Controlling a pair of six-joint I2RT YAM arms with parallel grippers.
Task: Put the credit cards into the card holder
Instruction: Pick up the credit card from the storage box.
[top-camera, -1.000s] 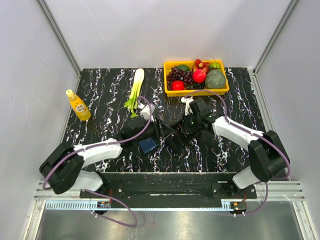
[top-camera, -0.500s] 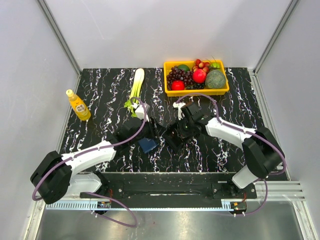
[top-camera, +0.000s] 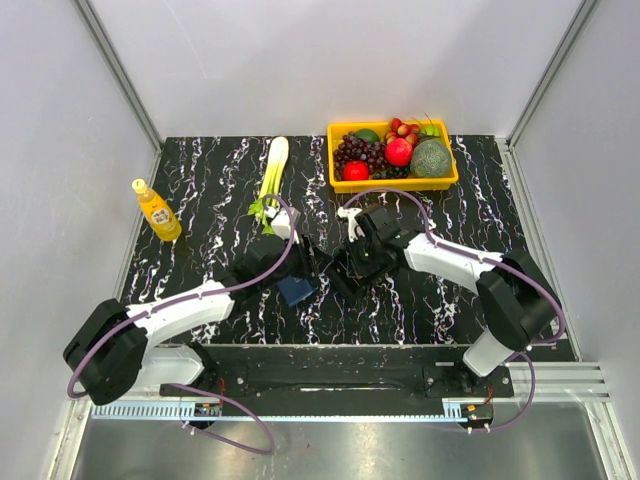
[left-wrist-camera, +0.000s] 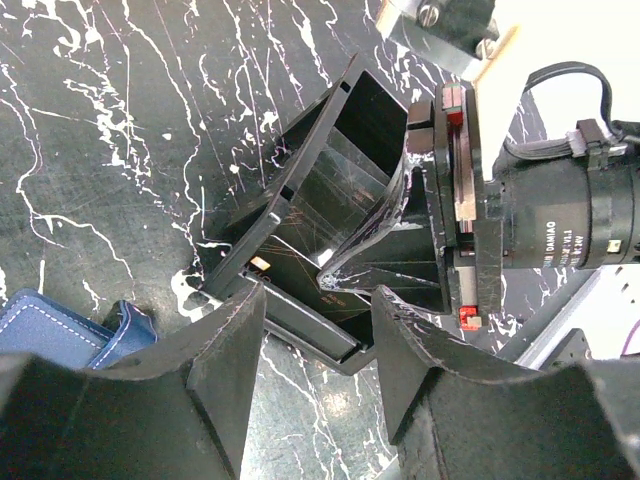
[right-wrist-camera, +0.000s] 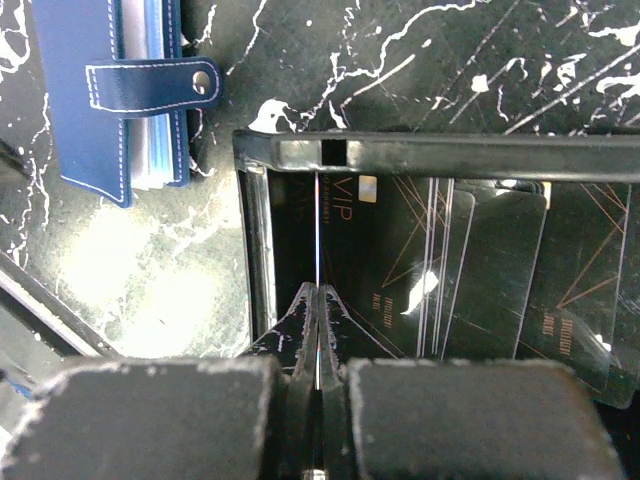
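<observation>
Nearest me, the left jaws are open and empty near a corner of the black tray (left-wrist-camera: 285, 195). The blue card holder (top-camera: 296, 291) lies on the desk (top-camera: 200, 190) just left of that tray. The right jaws are pinched tight on a card (right-wrist-camera: 317, 250) standing on edge inside the tray, with other cards (right-wrist-camera: 480, 270) flat beside it. Farther back are a bunch of celery, a yellow bottle (top-camera: 156, 210) and a fruit basket (top-camera: 400, 184)

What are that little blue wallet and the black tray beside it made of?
The card holder looks like leather or faux leather: matte navy surface, pale stitching along the strap. The tray seems hard glossy plastic, with sharp moulded edges and light scuffs.
</observation>
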